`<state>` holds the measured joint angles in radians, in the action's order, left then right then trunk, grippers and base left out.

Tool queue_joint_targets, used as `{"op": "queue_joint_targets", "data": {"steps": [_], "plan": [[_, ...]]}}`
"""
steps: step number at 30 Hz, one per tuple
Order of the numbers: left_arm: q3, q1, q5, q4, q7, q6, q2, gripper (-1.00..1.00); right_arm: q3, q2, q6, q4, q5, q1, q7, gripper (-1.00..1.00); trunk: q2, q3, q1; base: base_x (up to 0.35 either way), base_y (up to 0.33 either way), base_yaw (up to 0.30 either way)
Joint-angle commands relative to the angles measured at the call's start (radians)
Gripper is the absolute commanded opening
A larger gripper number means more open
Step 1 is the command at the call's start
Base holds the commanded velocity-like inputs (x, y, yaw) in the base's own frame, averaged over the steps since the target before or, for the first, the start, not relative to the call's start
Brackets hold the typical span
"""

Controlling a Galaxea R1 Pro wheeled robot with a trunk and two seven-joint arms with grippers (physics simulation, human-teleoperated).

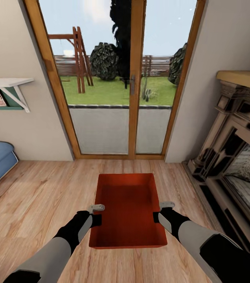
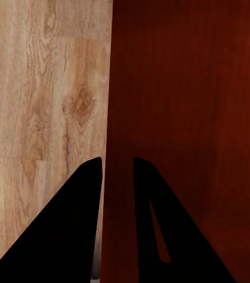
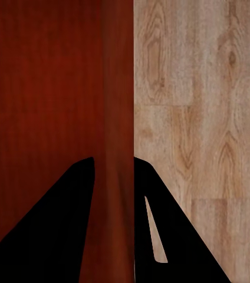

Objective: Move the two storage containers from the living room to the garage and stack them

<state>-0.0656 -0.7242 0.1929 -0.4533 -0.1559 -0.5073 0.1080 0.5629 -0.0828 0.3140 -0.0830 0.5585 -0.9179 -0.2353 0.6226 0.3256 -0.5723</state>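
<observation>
Jaws both clamp walls of red container [image 1: 128, 208], held over wood plank floor [image 1: 34, 196], facing glass doors [image 1: 117, 78].

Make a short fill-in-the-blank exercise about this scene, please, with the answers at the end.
1. The container held between both tools is coloured ____.
2. The left tool has one finger on each side of the container's ____.
3. The floor under the container is made of ____ planks.
4. Straight ahead is a glass ____ with a wooden frame.

Answers: red-orange; wall; wood; door
</observation>
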Motion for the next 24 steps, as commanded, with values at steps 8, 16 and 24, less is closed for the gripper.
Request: {"op": "queue_joint_targets", "data": {"steps": [8,16,24], "plan": [[-0.005,0.000,-0.021,0.002,-0.016,-0.010,-0.001,-1.00,0.029,0.000,-0.003,-0.004,-0.013,-0.001,-0.009,-1.00,0.001,-0.011,0.000,0.000,0.000,0.000],[-0.005,0.000,-0.021,0.002,-0.016,-0.010,-0.001,-1.00,0.029,0.000,-0.003,-0.004,-0.014,-0.001,-0.009,-1.00,0.001,-0.024,0.000,0.000,0.000,0.000],[-0.005,0.000,-0.021,0.002,-0.016,-0.010,-0.001,-1.00,0.029,0.000,-0.003,-0.004,-0.014,-0.001,-0.009,-1.00,0.001,-0.036,0.000,0.000,0.000,0.000]]}}
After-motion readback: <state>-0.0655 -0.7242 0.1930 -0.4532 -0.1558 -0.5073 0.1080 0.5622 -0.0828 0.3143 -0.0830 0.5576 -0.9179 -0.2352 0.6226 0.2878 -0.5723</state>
